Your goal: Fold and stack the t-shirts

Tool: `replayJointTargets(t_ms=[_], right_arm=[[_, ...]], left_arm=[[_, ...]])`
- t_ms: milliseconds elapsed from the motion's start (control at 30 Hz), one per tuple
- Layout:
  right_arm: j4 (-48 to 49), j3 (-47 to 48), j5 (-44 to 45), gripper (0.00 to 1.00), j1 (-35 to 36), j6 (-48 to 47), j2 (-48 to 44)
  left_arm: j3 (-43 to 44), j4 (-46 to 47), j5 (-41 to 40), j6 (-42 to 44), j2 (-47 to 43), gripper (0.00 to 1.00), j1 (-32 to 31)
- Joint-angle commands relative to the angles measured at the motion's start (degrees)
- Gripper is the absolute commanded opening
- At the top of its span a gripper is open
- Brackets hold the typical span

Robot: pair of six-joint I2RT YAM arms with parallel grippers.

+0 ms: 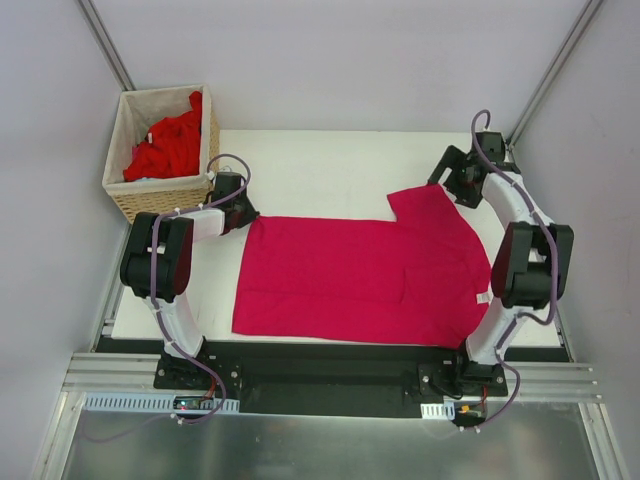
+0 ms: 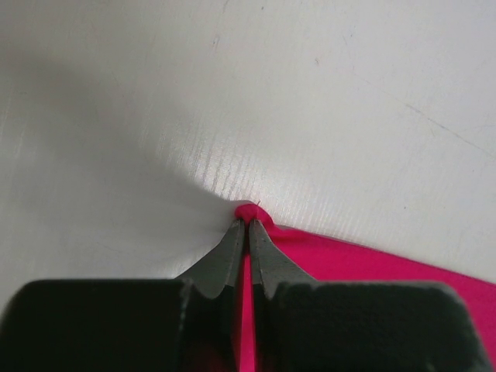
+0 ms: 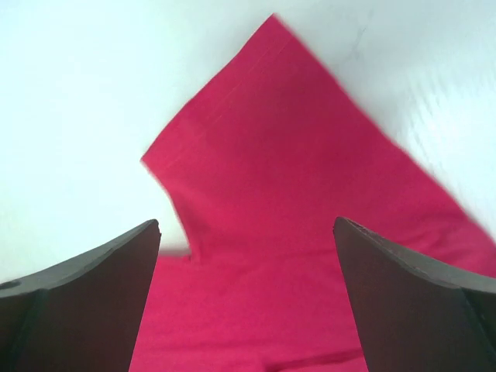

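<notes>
A magenta-crimson t-shirt [image 1: 355,275] lies spread flat on the white table, hem to the left, a small white neck label [image 1: 483,297] at its right edge. My left gripper [image 1: 243,213] is shut on the shirt's far hem corner [image 2: 249,211], pinched between its fingertips at the table surface. My right gripper [image 1: 462,180] is open and empty, held just beyond the shirt's far sleeve [image 3: 256,147], which shows between its fingers [image 3: 116,260]. Brighter red t-shirts [image 1: 170,148] lie bunched in the wicker basket.
The woven wicker basket [image 1: 165,200] with a white liner stands off the table's far left corner, close to my left arm. Grey walls with metal rails enclose the table [image 1: 320,160]. A black rail runs along the near edge.
</notes>
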Motion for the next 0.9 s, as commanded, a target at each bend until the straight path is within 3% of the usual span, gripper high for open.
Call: replayJointTargets(t_ms=[0,533,867], right_arm=[[0.66,8.16,-5.30,0.98,-3.37,1.10,6.01],[2.07,25.65,-12.33,0.97,-5.13,2.77,23.59],[2.15,28.13,-16.38,0.95,-7.51,6.38,29.66]], left_arm=[[0.71,-3.29,-0.41,-0.42,0.46,0.00,-0.59],[0.80,-3.73,-0.41,-0.51,0.11,0.00,-0.59],[1.15,-4.26,-0.49,-0.51,-0.24,0.00,-0.59]])
